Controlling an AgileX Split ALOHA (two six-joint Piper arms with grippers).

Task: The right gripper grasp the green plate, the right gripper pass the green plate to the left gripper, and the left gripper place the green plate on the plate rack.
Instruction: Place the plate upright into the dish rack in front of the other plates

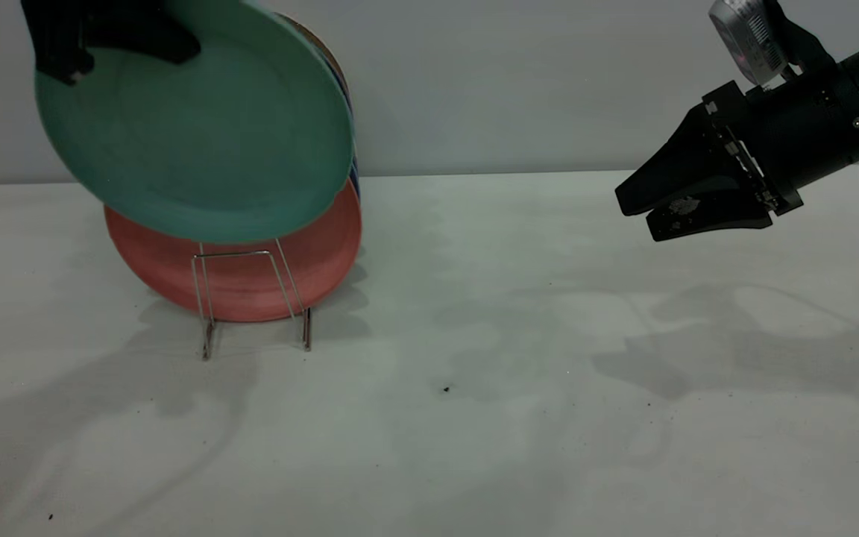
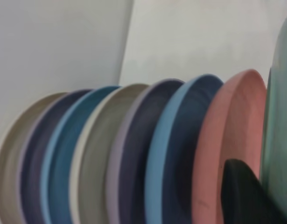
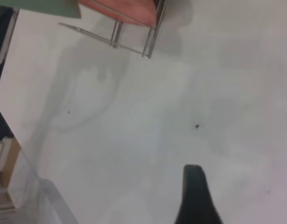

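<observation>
- The left gripper [image 1: 112, 45] has its fingers clamped on the upper rim of the green plate [image 1: 198, 127]; in the left wrist view 1 dark finger [image 2: 243, 196] lies against the plate's face.
- The green plate hangs in the air above the front of the plate rack [image 1: 250, 298], clear of the desk [image 1: 511, 373]. It is tilted, its hollow face towards the exterior camera and its lower edge overlapping the top of the pink plate [image 1: 250, 276].
- The relation that matters: the free front slot of the plate rack lies below the held plate, just in front of the pink plate. The plate's disc looks roughly parallel to the racked plates, so my guess is the next move is a lowering with a slight righting of the tilt.
- Behind the pink plate, the left wrist view shows a row of blue, dark and pale plates [image 2: 134, 154] standing on edge.
- The right gripper [image 1: 634, 216] hovers well to the right of the plate rack, above the desk, fingers mostly open and holding nothing.
- The left arm is plainly the nearer 1 to the rack.
</observation>
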